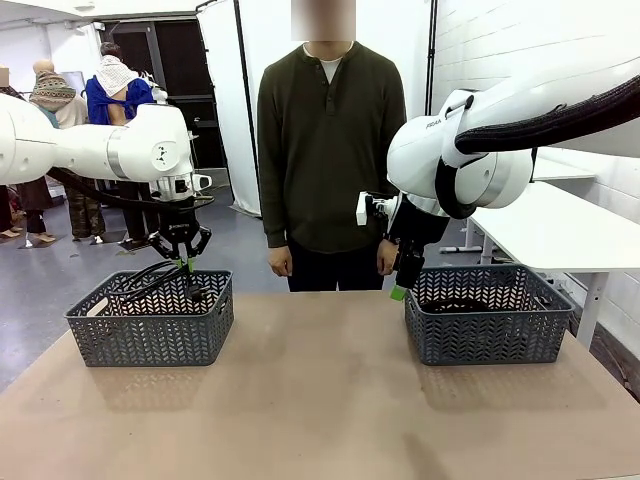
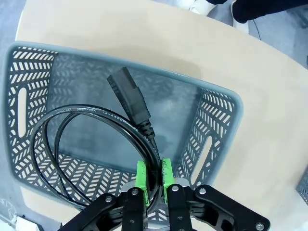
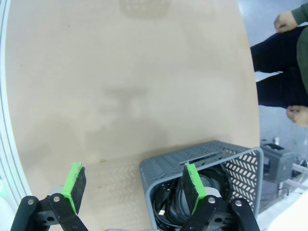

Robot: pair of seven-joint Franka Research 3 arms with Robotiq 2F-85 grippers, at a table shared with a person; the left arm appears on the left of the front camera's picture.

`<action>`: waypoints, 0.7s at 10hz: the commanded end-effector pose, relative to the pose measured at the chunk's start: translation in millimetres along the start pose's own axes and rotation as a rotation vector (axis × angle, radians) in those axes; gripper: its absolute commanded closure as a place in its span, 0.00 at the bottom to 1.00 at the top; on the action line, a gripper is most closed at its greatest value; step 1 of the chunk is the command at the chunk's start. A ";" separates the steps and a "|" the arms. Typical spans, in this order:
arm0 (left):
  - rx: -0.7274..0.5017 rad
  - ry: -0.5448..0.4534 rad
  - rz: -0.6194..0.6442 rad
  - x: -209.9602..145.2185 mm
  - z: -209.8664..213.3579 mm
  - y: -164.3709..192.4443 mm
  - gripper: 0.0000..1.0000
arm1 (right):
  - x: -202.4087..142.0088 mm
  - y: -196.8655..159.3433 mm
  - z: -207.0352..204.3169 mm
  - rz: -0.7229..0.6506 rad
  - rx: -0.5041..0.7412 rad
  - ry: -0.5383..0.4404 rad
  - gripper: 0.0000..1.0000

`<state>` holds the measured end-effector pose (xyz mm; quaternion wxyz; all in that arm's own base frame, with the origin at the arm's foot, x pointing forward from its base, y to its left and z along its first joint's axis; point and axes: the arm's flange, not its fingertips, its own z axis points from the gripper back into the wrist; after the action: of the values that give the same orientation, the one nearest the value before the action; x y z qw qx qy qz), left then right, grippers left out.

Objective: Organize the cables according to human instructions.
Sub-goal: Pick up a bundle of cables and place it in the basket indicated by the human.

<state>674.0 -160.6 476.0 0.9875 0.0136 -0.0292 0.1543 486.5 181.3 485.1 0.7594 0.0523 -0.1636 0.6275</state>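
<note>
A black cable (image 1: 150, 282) hangs in loose loops from my left gripper (image 1: 184, 262), which is shut on it just above the left grey basket (image 1: 150, 330). In the left wrist view the green pads (image 2: 140, 174) pinch the cord below its plug (image 2: 127, 94), and the cable's coil (image 2: 53, 144) dangles inside the basket (image 2: 29, 62). My right gripper (image 1: 402, 278) hovers open and empty at the near left corner of the right basket (image 1: 487, 330), which holds coiled cables (image 3: 175, 204). The human (image 1: 325, 150) stands at the far side with arms down.
The two baskets sit at the left and right of the tan table (image 1: 320, 400), with bare tabletop between them. The person's hands (image 3: 288, 20) hang by the far edge. A white table (image 1: 570, 230) stands at the right.
</note>
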 end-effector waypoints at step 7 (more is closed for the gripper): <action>-0.012 -0.023 0.042 4.2 -4.3 5.9 0.50 | 0.4 0.2 -0.3 -0.004 -0.006 0.008 0.00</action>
<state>676.1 -157.6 472.9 0.9867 0.0120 -0.0295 0.1596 486.5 181.3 485.1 0.7594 0.0523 -0.1636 0.6275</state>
